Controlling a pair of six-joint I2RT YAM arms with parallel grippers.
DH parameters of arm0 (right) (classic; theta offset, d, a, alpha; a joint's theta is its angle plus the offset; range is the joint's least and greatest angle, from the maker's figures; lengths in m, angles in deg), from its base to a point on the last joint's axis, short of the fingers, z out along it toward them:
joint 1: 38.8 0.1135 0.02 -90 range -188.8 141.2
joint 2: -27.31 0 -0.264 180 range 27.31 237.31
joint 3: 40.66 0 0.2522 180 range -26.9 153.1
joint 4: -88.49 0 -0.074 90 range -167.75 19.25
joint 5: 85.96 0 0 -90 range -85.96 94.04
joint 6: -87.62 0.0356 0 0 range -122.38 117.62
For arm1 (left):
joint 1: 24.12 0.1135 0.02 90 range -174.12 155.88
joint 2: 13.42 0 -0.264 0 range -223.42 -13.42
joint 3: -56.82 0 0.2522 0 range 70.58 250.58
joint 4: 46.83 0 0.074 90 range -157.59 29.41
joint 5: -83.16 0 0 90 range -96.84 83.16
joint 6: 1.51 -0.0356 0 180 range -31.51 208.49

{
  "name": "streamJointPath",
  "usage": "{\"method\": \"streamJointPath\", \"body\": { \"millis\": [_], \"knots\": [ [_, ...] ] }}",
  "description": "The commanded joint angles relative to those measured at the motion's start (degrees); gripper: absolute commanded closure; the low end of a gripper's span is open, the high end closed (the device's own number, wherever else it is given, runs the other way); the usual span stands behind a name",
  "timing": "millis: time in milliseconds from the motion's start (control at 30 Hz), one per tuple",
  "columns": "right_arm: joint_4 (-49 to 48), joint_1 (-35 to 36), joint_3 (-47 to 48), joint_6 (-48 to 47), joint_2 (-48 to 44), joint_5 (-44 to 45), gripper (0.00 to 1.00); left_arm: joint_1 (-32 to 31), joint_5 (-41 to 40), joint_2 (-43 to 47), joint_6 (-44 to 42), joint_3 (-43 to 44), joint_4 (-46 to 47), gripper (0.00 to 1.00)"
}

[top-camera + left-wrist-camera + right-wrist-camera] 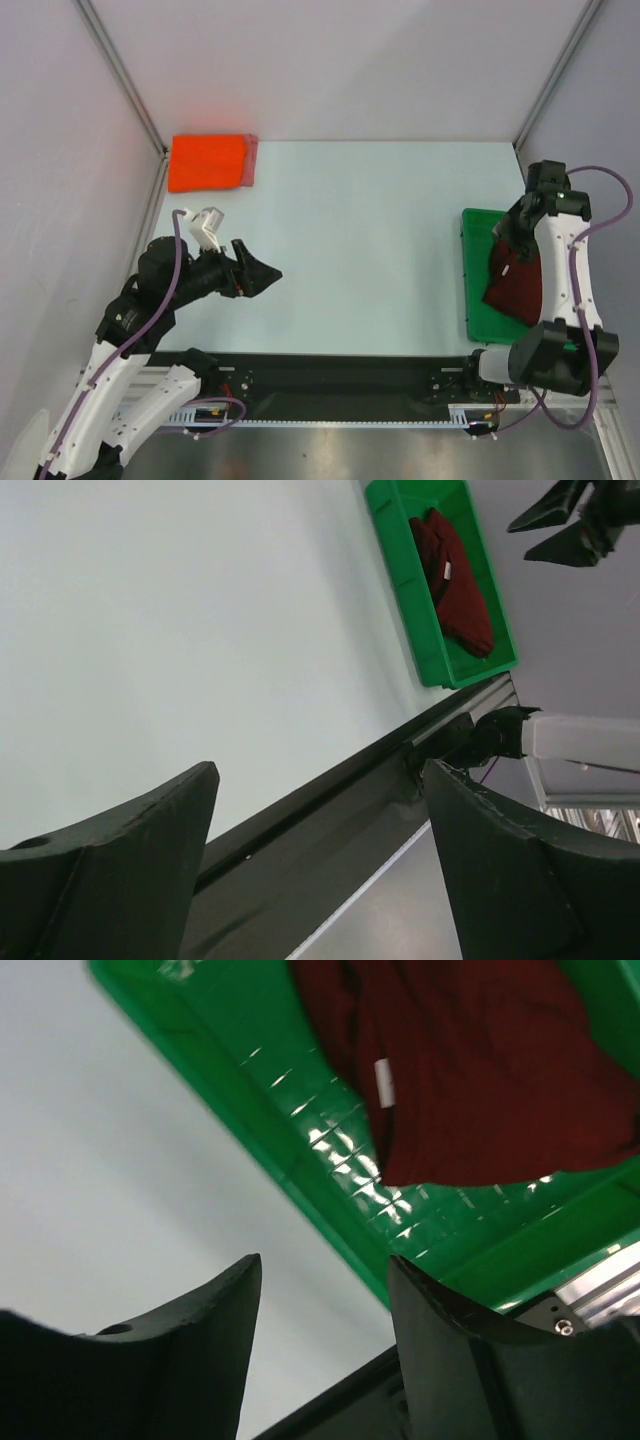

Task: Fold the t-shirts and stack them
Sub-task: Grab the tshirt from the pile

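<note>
Step in hand, as I judge it: fetch the last shirt out for folding.

- Maroon shirt [518, 282] lies crumpled in the green tray [468, 290], right of frame in the top view. White label [384, 1083] faces up.
- Orange-red shirt [207, 162] sits folded in the upper left corner, with a pinkish shirt [252, 160] peeking out at its right edge. Whether it lies under or beside, cannot tell.
- Right fingers [200, 1330] hang over the tray's near wall, moderately parted, nothing in them.
- Left fingers [160, 840] are high over the desk [360, 240], left of centre in the top view, spread wide and empty.

To do it well: come down on a thick fold near the label, clear of the tray wall. Pinch cloth only, then lift high enough that the hem clears the rim. Lay it mid-desk, where the left fingers could take an edge.

Surface: pale, smooth, bare in the middle. Plain light walls [330, 60] with metal struts [120, 75] at the corners. A dark rail [340, 385] runs along the bottom.
</note>
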Motion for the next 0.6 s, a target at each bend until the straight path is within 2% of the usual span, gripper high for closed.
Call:
{"method": "streamJointPath", "body": {
  "millis": [0,100,167,200,300,433,533,567],
  "knots": [
    [-5.5,-6.4,-2.3,-6.0,3.0,-1.4,0.41,-0.4,3.0,-0.6,-3.8,3.0,1.3,0.14],
    [-9.3,-8.4,-4.4,-4.3,8.7,3.5,0.35,-0.6,0.7,-1.2,-7.2,5.6,-0.1,0.19],
    [-13.1,-9.4,-6.4,-3.8,13.1,6.0,0.22,-0.7,-3.4,-2.2,-9.0,7.4,-2.5,0.19],
    [-14.2,-9.9,-6.9,-3.7,14.9,6.1,0.2,-1.1,-4.4,-2.5,-9.6,8.7,-3.0,0.2],
    [-17.5,-10.5,-8.4,-3.8,21.3,6.7,0.22,-1.4,-6.0,-4.4,-10.9,10.2,-3.7,0.21],
    [-20.0,-11.0,-9.4,-3.0,26.3,9.1,0.31,-2.1,-7.4,-6.3,-12.3,11.7,-4.1,0.23],
    [-21.4,-11.1,-10.1,-3.6,26.0,9.2,0.52,-3.0,-8.5,-7.9,-13.3,12.9,-4.2,0.25],
    [-21.4,-11.2,-9.9,-3.6,25.8,9.7,0.66,-3.6,-8.9,-8.1,-13.3,13.2,-4.2,0.25]
  ]
}}
